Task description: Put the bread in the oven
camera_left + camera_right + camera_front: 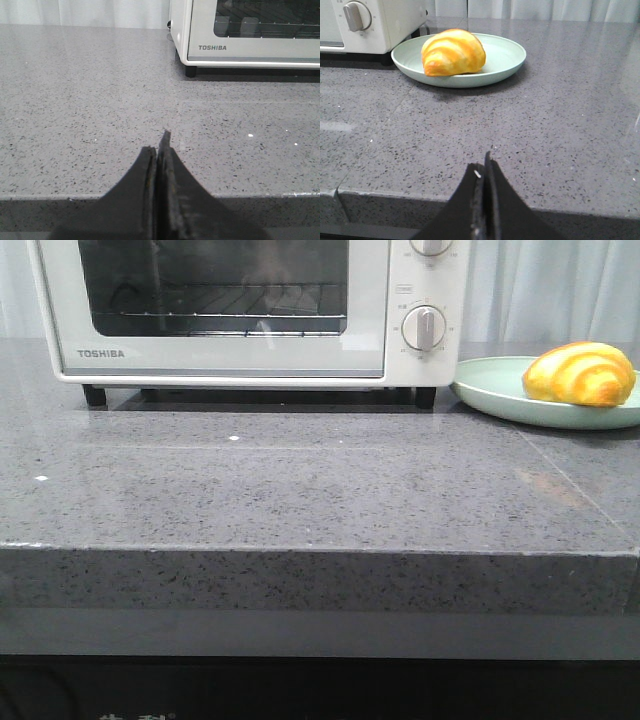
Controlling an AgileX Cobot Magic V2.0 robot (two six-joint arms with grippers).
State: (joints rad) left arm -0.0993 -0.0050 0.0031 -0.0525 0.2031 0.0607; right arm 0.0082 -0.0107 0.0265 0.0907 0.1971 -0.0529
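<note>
1. The glossy golden-yellow bread roll with orange-brown stripes [453,52] lay on a shallow, round pale-green plate [507,56], resting toward the side of the plate nearer the oven.
2. The plate sat on the speckled grey stone countertop [300,490], just beside the white Toshiba toaster oven [400,300] on its knob side.
3. The oven's glass-windowed door was shut, with the wire rack visible behind it.
4. The black right gripper [485,165] had its fingers pressed together, holding nothing, at the counter's near edge; the bread lay well ahead of it, across bare counter.
5. The black left gripper [161,145] was likewise closed and empty, near the counter's front edge, with the oven's corner beyond it.
</note>
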